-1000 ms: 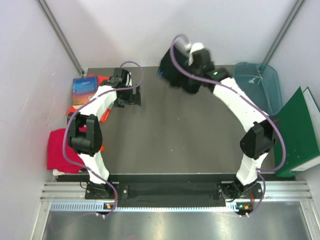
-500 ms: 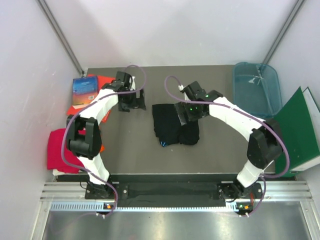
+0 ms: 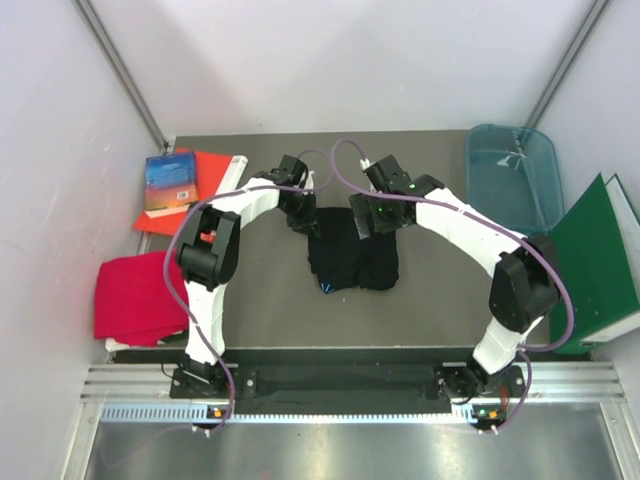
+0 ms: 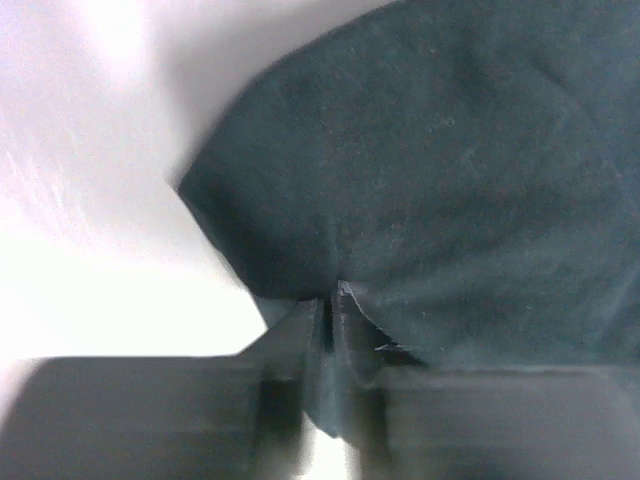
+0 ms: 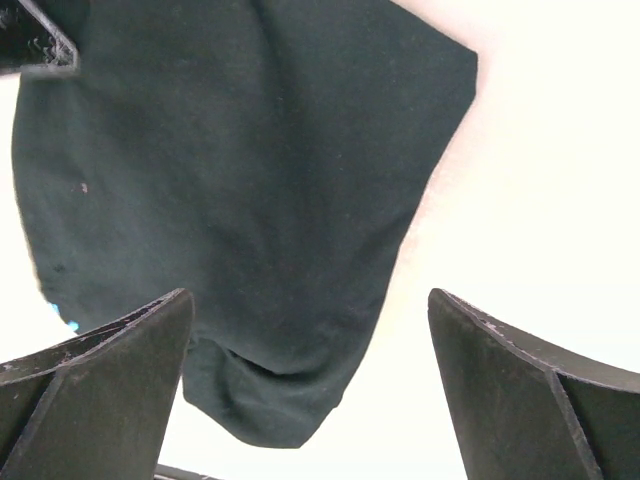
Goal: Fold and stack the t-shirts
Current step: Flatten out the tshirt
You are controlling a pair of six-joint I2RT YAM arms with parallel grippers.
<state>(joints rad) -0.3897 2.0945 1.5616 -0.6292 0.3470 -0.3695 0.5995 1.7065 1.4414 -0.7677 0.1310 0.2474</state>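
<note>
1. At the far left edge of the table (image 3: 260, 310) lies the crimson-pink t-shirt (image 3: 135, 298), a neat folded rectangle. I judge it finished and waiting as the base of the stack. Behind it, a blue book (image 3: 168, 180) rests on a flat red sheet (image 3: 218, 168); neither belongs to the task.
2. The left gripper (image 4: 328, 305) has its jaws pressed together, with a fold of black cloth pinched between them at the far-left corner of the garment. The step in hand, as I read it, is opening out this shirt so that folding can begin.
3. The black t-shirt (image 3: 365, 262) sits near the middle of the table, well apart from the crimson one. It is a loose, bunched heap with rounded edges, not a flat shape, and no sleeve or collar can be made out. A small blue spot shows at its near-left edge, perhaps a label, but it is too small to tell.
4. The right gripper (image 5: 310, 295) has its fingers spread wide and holds nothing. It hangs above the far-right part of the black cloth. The next move probably calls for it to come down and pinch the opposite corner, so that both arms can draw the shirt flat.
5. At the right, a clear blue bin (image 3: 510, 175) and a green binder (image 3: 595, 265) stand aside.
</note>
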